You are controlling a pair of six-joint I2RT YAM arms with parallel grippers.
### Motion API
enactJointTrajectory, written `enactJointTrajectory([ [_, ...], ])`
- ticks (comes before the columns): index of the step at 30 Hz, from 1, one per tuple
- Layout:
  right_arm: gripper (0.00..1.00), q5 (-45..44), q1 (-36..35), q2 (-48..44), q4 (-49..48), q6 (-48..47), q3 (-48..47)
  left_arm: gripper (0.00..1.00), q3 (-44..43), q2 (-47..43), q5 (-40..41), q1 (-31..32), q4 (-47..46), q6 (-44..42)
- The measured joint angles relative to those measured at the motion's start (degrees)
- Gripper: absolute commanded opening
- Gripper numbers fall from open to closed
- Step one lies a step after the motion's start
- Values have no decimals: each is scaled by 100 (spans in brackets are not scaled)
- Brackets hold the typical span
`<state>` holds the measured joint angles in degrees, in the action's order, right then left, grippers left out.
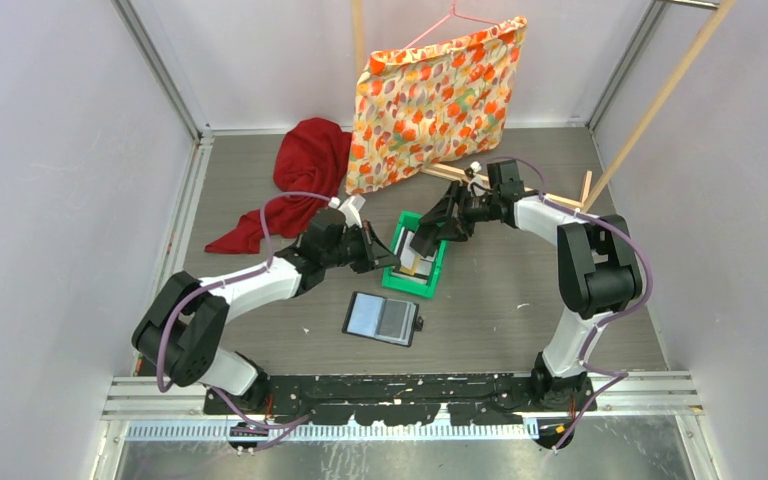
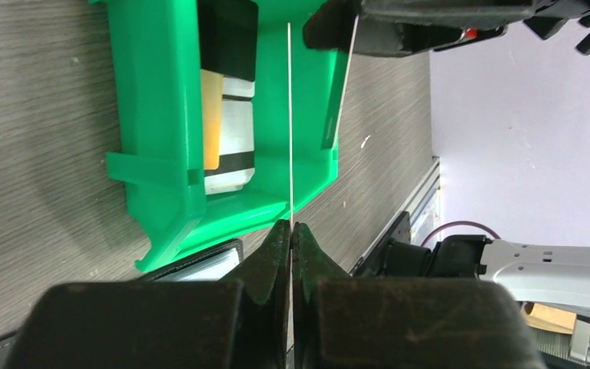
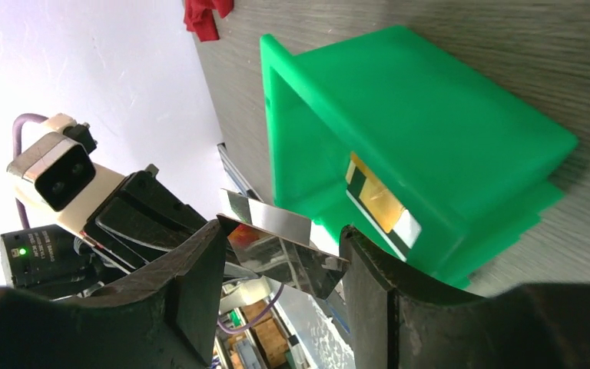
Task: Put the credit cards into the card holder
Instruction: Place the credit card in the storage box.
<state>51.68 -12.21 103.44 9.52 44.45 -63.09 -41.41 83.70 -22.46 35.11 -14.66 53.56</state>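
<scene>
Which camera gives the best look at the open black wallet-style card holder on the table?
The top external view: the open black card holder lies fully visible, flat, its shiny pocket pages up. The left wrist view catches only a corner beside the green plastic tray. The right wrist view does not show it.
</scene>
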Motion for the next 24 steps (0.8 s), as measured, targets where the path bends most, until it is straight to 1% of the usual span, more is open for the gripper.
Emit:
enactJointTrajectory([
  [5, 59, -166, 52, 0, 308, -278, -70, 0, 2, -190, 52, -61, 398, -203],
  [8, 64, -275, 15, 0, 595, -542, -238, 0, 9, -527, 109, -133, 669, -354],
  [12, 72, -424, -90, 0, 914, -929, -507, 0, 9, -1014, 173, -240, 946, -555],
  [20, 99, -682, -369, 0, 1585, -1786, -885, 0, 9, -1528, 133, -289, 1504, -935],
  [24, 100, -590, -420, -24, 2155, -2671, -1189, 0, 42, -1843, -46, -299, 1749, -1091],
])
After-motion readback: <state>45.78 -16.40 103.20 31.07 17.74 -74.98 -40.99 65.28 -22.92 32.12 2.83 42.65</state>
